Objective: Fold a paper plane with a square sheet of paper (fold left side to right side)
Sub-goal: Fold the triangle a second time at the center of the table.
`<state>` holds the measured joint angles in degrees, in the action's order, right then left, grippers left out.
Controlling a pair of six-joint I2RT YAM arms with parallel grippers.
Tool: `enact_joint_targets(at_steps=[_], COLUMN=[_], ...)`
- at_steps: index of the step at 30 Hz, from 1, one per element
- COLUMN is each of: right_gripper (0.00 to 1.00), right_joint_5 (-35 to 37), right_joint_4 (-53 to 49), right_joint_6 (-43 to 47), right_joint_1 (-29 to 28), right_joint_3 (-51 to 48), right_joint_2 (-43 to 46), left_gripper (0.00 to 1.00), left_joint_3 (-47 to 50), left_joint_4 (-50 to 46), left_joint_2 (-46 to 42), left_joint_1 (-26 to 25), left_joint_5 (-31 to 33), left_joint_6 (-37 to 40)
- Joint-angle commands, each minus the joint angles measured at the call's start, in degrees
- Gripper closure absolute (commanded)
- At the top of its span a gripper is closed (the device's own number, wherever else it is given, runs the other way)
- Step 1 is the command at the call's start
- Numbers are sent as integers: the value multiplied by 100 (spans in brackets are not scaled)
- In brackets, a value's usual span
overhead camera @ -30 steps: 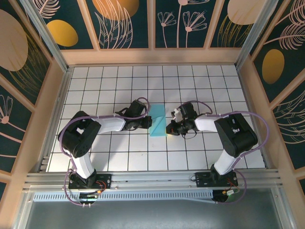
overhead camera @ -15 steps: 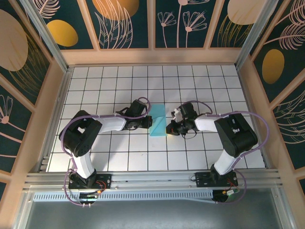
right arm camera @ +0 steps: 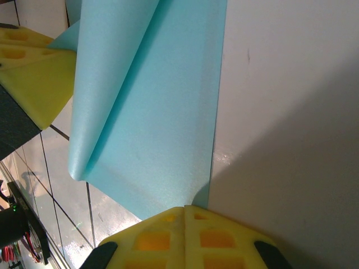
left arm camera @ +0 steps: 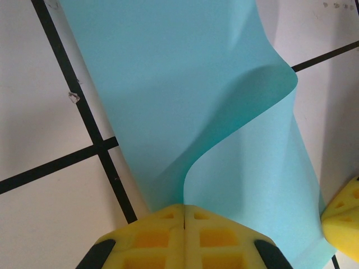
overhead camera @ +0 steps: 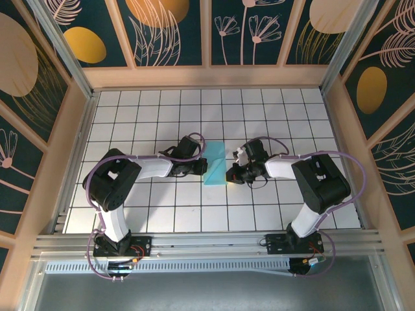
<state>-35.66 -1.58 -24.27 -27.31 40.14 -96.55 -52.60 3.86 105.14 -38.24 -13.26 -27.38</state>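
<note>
in the top view the fingertips of both grippers are small and dark against the tiles, so where they meet the paper is hard to make out there. the wrist views are close, and each cuts the sheet off at the frame's edge.

the thin light cyan-blue square sheet of paper [overhead camera: 214, 165] lies near the middle of the white grid-tiled table top [overhead camera: 149, 123], between the two grippers. part of it lies flat and the other part rises in a soft, uncreased curl [left arm camera: 168, 84], so from above it reads as a narrow strip.

both arms bend at the elbow and stretch low across the table, wrists facing each other over the sheet. the left gripper [overhead camera: 203, 168] has its yellow foam pads pressed together [left arm camera: 184, 216], and the lifted edge of the curl runs straight into the seam between them, so it is pinched there. the right gripper [overhead camera: 229, 175] also has its yellow pads together [right arm camera: 184, 218], its tips at the edge of the flat part [right arm camera: 151, 112]. whether any paper sits between those pads cannot be told. each wrist view catches a yellow pad of the other gripper at the sheet's far side.

count: one sheet, two arms, two grippers.
</note>
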Motion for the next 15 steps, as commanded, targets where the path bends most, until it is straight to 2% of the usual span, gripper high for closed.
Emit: enact_joint_targets(at_steps=[1, 15], right_gripper=[100, 100], right_joint_5=[449, -389], right_joint_4=[-395, 410], right_joint_6=[98, -367], right_joint_1=[86, 241], right_joint_3=[-33, -16], right_joint_2=[-110, 649], left_gripper=[100, 100], left_joint_3=[-126, -51], left_joint_4=[54, -16], left_joint_2=[140, 325], left_joint_1=[51, 48], left_joint_5=[-117, -107], left_joint_6=[92, 100])
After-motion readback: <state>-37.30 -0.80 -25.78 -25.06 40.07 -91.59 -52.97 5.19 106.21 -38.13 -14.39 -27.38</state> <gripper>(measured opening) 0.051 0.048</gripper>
